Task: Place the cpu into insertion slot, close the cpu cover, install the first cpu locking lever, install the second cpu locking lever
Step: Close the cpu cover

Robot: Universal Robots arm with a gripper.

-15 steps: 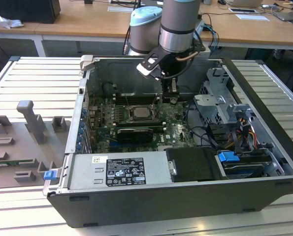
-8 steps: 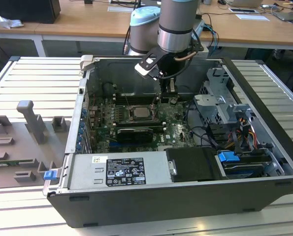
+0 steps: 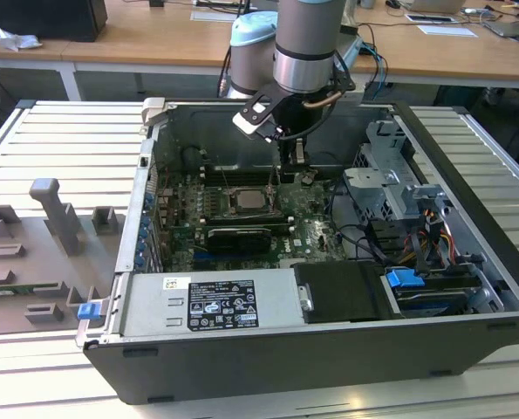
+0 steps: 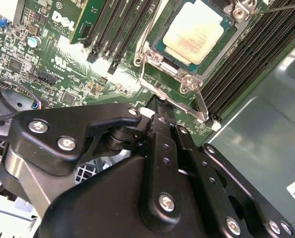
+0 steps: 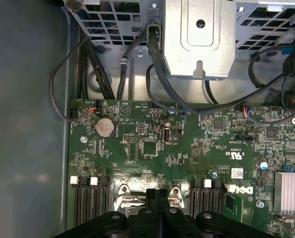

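The cpu (image 4: 193,30) lies flat in the insertion slot (image 3: 261,212) on the green board, pale metal face up. The silver cpu cover (image 4: 146,58) stands open at the socket's edge. One thin locking lever (image 4: 202,105) juts out past a socket corner, and a second thin rod (image 4: 281,6) shows at the far side. My gripper (image 4: 157,104) hovers just beside the socket edge with its black fingers (image 5: 163,198) pressed together and nothing visible between them. In the exterior view the gripper (image 3: 298,161) hangs inside the case, above the board and to the exterior view's right of the socket.
Long memory slots (image 4: 112,29) flank the socket. A black graphics card (image 3: 240,237) lies in front of it. Drive cages (image 3: 390,188) and cables (image 5: 157,74) stand to the exterior view's right, and the power supply (image 3: 211,305) sits at the front. The case walls enclose everything.
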